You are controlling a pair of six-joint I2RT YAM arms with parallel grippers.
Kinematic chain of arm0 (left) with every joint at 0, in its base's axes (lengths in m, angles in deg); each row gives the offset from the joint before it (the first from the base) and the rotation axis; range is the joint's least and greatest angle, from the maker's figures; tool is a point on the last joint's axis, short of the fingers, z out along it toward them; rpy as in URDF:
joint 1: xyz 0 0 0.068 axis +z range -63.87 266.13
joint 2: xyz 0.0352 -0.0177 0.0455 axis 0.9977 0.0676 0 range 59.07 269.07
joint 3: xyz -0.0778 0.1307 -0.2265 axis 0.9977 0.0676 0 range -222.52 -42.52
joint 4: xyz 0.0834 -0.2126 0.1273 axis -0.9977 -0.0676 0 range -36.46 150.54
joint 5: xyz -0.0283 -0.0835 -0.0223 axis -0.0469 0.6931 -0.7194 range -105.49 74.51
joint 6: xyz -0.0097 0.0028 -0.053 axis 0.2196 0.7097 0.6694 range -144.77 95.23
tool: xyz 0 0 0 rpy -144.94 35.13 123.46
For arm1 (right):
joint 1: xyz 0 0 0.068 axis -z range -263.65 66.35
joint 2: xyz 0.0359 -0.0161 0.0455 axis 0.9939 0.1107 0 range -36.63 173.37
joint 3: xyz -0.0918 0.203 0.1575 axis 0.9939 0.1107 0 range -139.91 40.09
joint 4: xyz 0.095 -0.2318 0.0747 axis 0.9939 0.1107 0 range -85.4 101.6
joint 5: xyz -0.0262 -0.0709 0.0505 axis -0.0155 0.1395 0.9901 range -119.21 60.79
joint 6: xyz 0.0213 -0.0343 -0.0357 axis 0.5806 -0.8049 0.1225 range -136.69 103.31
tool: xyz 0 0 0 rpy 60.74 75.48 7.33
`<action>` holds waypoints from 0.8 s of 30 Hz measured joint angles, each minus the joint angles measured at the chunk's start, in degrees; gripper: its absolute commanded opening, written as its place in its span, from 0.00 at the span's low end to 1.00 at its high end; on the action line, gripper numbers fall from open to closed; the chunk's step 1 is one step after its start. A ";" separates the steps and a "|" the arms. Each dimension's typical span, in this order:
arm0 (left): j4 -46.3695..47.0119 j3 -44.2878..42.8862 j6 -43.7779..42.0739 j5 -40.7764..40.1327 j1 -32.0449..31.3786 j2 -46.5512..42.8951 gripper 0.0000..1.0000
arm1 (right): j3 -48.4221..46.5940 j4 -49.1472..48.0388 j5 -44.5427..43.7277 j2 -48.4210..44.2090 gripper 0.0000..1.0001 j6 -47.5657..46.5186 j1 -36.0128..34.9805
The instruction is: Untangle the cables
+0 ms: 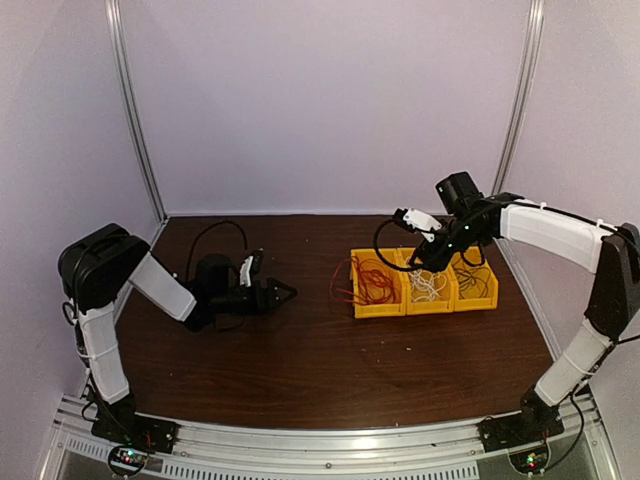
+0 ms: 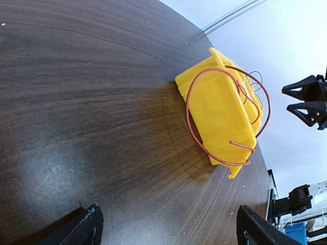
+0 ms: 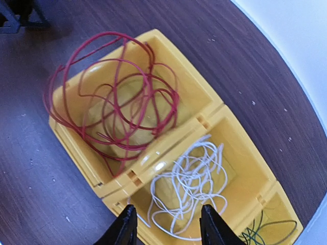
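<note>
The dark wood worktop (image 1: 300,350) fills the floor of the pale-walled cell. Seen from above, the left arm (image 1: 105,330) rises at 8 o'clock and folds down low across the wood. The right arm (image 1: 560,235) climbs from 4 o'clock and reaches in toward the centre.

A row of three joined yellow bins (image 1: 380,310) sits at about 3 o'clock from the worktop's middle.

The left pincer (image 1: 283,292) lies close to the surface at 9 o'clock, well apart from the bins and aimed at them, its jaws spread wide with nothing between them. The right pincer (image 1: 428,258) hangs over the middle bin. In its wrist view its fingers (image 3: 125,227) stand apart, gripping nothing, with white loops below the gap.

The cables lie sorted, one to a bin. The red cable (image 1: 372,283) fills the bin at the row's 9 o'clock end, with broad loops spilling over its outer rim. The white cable (image 1: 428,287) lies coiled in the middle bin. The black cable (image 1: 476,280) rests in the 3 o'clock bin.
</note>
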 measured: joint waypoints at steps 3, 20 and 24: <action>0.20 -3.56 3.65 0.79 -0.66 2.97 0.85 | -3.02 0.72 1.29 3.54 0.43 -0.35 -2.84; -10.88 -28.22 14.19 0.59 -6.34 17.94 0.33 | 1.92 -1.44 0.68 -6.29 0.43 0.09 0.26; -10.84 -31.19 15.67 1.86 -7.17 20.28 0.20 | 3.72 -2.67 0.66 -7.72 0.43 0.42 1.57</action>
